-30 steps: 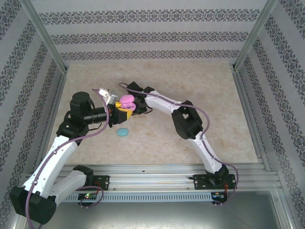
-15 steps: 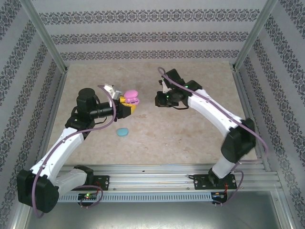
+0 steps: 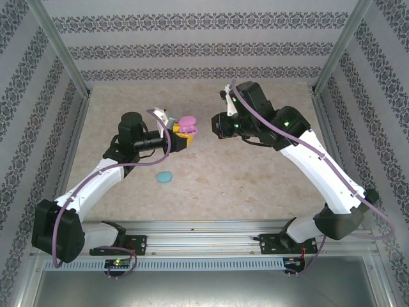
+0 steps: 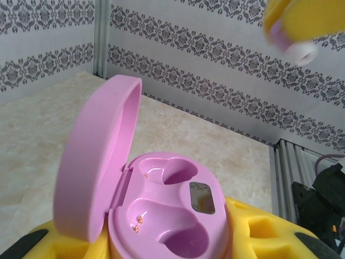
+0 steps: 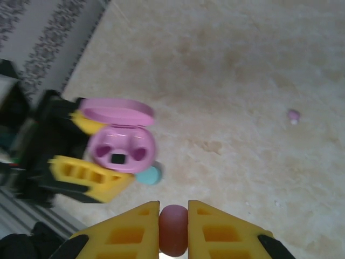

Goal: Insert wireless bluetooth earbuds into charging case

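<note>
From the top, your left fingers (image 3: pixel 183 134) grip the open pink case (image 3: pixel 188 123), raised off the surface (image 3: pixel 255 185). Your right fingers (image 3: pixel 216 125) face it from near by, not touching, and a cyan case (image 3: pixel 165 177) lies on the surface nearer the bases. On the left wrist, the pink case (image 4: pixel 161 216) sits clamped between the yellow fingers, lid up at left, both wells empty. On the right wrist, your right fingers are closed on a pink bud (image 5: pixel 173 232). Beyond it the pink case (image 5: pixel 121 144) stands open, and a loose bud (image 5: pixel 293 115) lies on the surface well to the right.
</note>
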Robot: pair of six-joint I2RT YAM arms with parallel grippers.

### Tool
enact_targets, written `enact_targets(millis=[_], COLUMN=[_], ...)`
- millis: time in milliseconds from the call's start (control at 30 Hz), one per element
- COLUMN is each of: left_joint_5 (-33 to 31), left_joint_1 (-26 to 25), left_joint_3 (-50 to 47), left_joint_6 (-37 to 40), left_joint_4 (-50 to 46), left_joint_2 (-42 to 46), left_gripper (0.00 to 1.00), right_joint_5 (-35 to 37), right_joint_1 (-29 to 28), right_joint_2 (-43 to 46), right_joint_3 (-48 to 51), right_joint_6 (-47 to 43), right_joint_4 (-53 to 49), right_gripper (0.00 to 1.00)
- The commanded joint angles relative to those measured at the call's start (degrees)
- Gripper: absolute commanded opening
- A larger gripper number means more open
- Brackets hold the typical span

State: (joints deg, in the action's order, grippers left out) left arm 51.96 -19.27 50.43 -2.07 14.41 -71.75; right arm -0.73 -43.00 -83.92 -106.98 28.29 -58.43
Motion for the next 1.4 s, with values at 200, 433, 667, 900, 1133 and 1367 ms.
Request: enact_targets(millis=[200, 433, 667, 900, 1133, 1367], left_joint_5=[-2.72, -3.48, -3.81, -3.92, -3.86, -3.72], left_joint_1=[-2.71, -3.54, -3.60, -3.62, -3.77, -3.87], left_joint_3=[1.84, 1.96, 2.43, 2.49, 2.75, 2.88], left_joint_6=[3.40, 4.17, 4.35, 4.26, 4.16, 4.26], left_joint_4=[5.36, 4.04, 3.49, 3.38, 3.20, 2.72], left_joint_2=[-0.51, -0.14, -0.06, -0.32, -0.39, -0.30], left_gripper=[0.12, 0.12, 0.12, 0.12, 0.12, 0.12], right_joint_5=[-2.74, -4.76, -5.01, -5.06, -4.87, -4.80], right_joint_1=[-2.70, -3.02, -3.49, -3.74, -3.84, -4.02], right_joint_2=[-7.83, -11.13, -12.08, -12.83, -14.08, -15.00], right_joint_3=[-6.61, -8.50, -7.91, -7.28, -6.98, -7.21], right_joint_6=[-0.29, -0.45, -0.87, -1.26, -1.87, -2.17], right_joint_4=[0.53, 2.30, 1.92, 1.83, 1.94, 2.10], right_gripper=[0.15, 0.15, 0.15, 0.15, 0.16, 0.16])
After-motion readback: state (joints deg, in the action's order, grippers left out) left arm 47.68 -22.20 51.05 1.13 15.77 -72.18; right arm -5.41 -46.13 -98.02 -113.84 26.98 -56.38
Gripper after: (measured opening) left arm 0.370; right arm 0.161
